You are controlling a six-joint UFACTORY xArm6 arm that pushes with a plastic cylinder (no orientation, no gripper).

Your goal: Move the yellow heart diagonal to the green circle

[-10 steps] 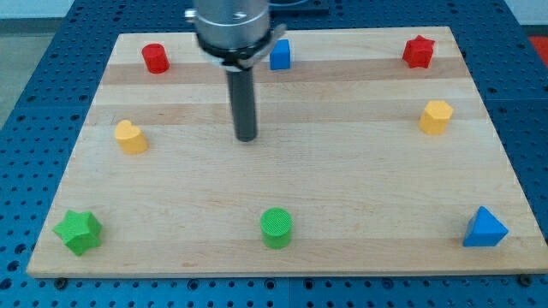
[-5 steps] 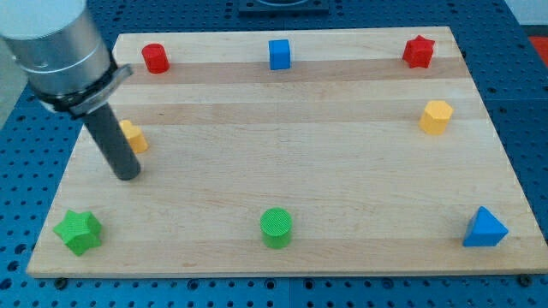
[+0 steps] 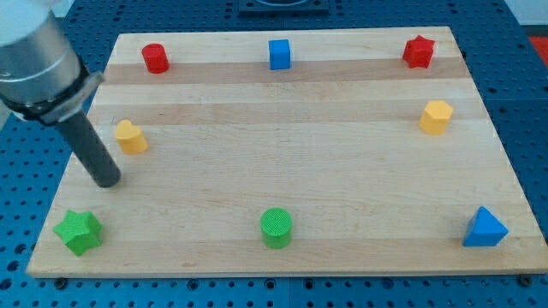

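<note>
The yellow heart (image 3: 130, 137) lies near the left edge of the wooden board (image 3: 282, 145). The green circle (image 3: 276, 228) stands at the bottom middle. My tip (image 3: 107, 181) rests on the board just below and to the left of the yellow heart, a small gap apart from it, and far left of the green circle.
A green star (image 3: 79, 232) sits at the bottom left, below my tip. A red cylinder (image 3: 155, 58), a blue cube (image 3: 280, 54) and a red star (image 3: 418, 51) line the top. A yellow hexagon (image 3: 436, 116) is at the right, a blue triangle (image 3: 485, 228) at the bottom right.
My tip swept from the board's upper middle to the left and down, passing in front of the yellow heart, and now sits lower left of it. No block has moved.
</note>
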